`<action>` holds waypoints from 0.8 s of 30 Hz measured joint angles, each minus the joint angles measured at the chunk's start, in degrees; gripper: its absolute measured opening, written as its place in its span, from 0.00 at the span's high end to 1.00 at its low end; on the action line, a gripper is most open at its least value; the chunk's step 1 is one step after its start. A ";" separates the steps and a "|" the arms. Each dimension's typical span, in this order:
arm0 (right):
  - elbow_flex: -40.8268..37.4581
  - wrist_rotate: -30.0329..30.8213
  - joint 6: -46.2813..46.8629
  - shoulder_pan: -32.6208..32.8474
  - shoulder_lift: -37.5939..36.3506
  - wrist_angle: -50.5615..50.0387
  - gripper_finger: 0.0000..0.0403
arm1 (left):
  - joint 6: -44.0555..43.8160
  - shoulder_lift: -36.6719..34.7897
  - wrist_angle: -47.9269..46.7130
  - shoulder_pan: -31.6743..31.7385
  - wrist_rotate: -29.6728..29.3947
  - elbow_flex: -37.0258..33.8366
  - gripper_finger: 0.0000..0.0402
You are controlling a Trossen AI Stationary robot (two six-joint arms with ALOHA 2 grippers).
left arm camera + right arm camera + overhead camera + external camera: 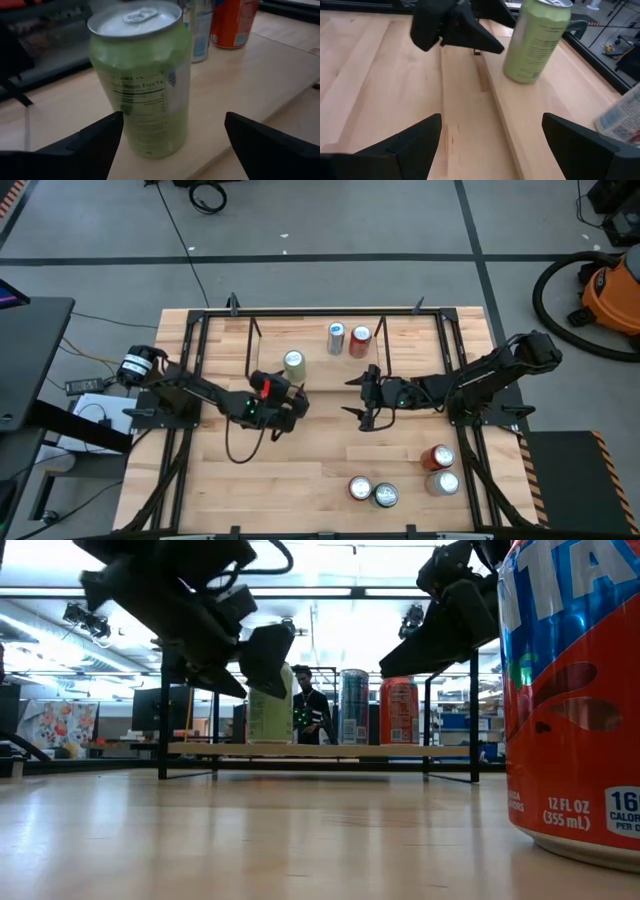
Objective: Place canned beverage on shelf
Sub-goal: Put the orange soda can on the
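Observation:
A pale green can (293, 363) stands upright by its base on the near edge of the shelf's wood deck (310, 330), toward its left end. A blue-and-silver can (336, 337) and a red can (360, 340) stand farther back on the deck. My left gripper (292, 392) is open just near of the green can (142, 75), with its fingers apart on either side and short of it (170, 147). My right gripper (352, 398) is open and empty over the table's middle, pointing left; it also shows in its own wrist view (492, 145).
Several more cans stand at the table's near right: a red one (437, 457), a silver one (443, 482) and two (372, 492) by the near edge. One orange can (570, 690) looms close in the low view. A black frame (200, 340) edges the table. A person (310, 705) stands far behind.

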 joint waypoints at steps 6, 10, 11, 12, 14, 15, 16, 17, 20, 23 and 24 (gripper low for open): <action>0.00 -1.31 -0.18 0.05 0.02 0.33 0.12 | 1.21 0.00 2.48 -0.60 2.58 0.00 0.11; 0.00 -1.34 -0.52 0.50 -0.17 0.28 0.12 | 2.38 0.00 4.06 -3.60 -2.51 0.00 0.11; 0.00 -1.34 -0.52 0.67 -0.52 0.25 0.12 | 2.70 0.00 4.84 -4.16 -3.09 0.00 0.11; 0.01 -1.34 -0.50 0.82 -1.02 0.26 0.12 | 2.71 0.00 5.15 -4.66 -3.28 0.17 0.11; 0.14 -1.33 -0.67 1.24 -2.26 0.29 0.12 | 2.98 0.00 5.12 -5.43 -3.31 1.31 0.11; 0.16 -1.31 -0.86 1.46 -2.88 0.29 0.12 | 3.85 0.00 5.26 -5.78 -3.36 2.12 0.11; 0.17 -1.29 -1.09 1.70 -3.58 0.18 0.12 | 5.71 0.00 5.30 -6.10 -3.42 3.04 0.11; 0.17 -1.10 -1.40 1.91 -4.20 -0.22 0.12 | 8.37 0.00 5.24 -6.36 -3.54 4.06 0.11; 0.17 0.88 -1.53 2.42 -5.82 -2.65 0.12 | 18.13 0.00 5.09 -7.03 -3.69 7.89 0.11; 0.17 3.33 -1.31 3.02 -7.13 -4.98 0.12 | 28.17 -0.02 0.17 -7.01 -0.63 11.91 0.11; 0.17 3.76 -1.03 3.23 -7.42 -5.62 0.12 | 31.11 -0.02 -2.99 -6.97 1.45 13.37 0.11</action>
